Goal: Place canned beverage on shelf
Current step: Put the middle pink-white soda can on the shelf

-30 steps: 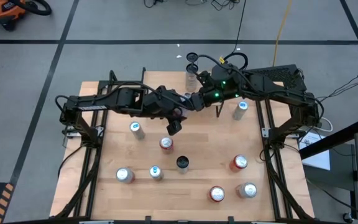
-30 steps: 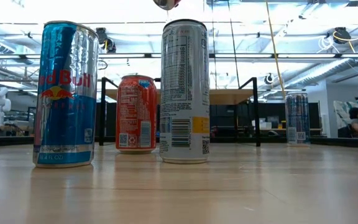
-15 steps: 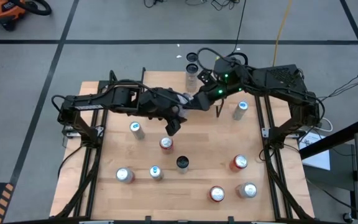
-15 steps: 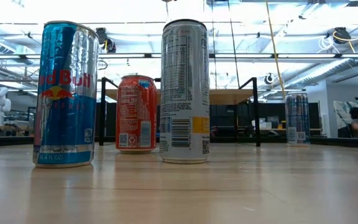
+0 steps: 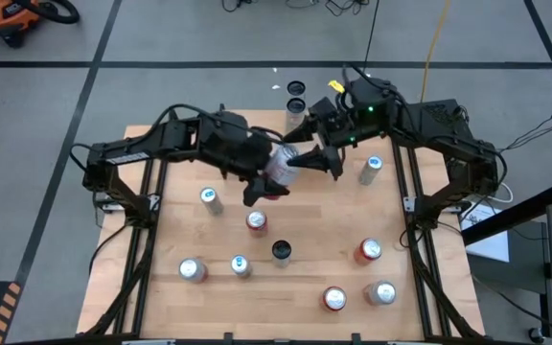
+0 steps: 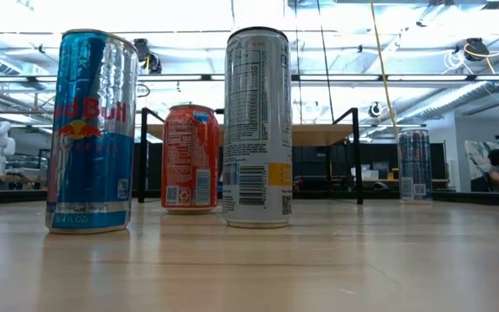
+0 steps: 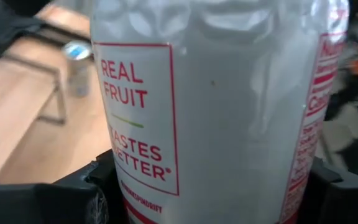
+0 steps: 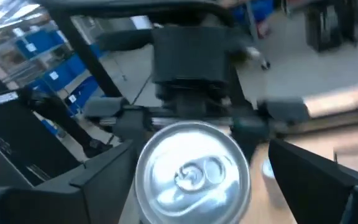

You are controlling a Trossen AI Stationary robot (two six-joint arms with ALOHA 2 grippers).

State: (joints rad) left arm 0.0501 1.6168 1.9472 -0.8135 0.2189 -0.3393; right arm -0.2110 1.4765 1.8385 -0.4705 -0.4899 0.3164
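Note:
My left gripper (image 5: 268,182) is shut on a white can with red print (image 5: 282,165), raised above the middle of the table and tipped over. It fills the left wrist view (image 7: 229,106). My right gripper (image 5: 305,161) is open. It faces the can's silver top (image 8: 191,171), one finger on each side of it; I cannot tell whether they touch. The shelf (image 6: 319,132), a light wood top on thin black legs, stands at the back of the table. In the high view the arms hide most of it. My left gripper pinches the white can's side wall (image 7: 123,186) between its two fingers, which lie across the can. The can is lifted clear of the table and tilted, its silver top turned toward my right gripper.
Several cans stand on the table: a blue and silver one (image 6: 92,130), a red one (image 6: 189,159), a tall white one (image 6: 257,126), one at the back right (image 5: 370,170) and more near the front (image 5: 334,299). A tall can (image 5: 295,120) stands at the far edge.
My left gripper has risen with the white can, which has left the top of the low view, and has tipped it over so its top faces my right gripper. My right arm has risen a little.

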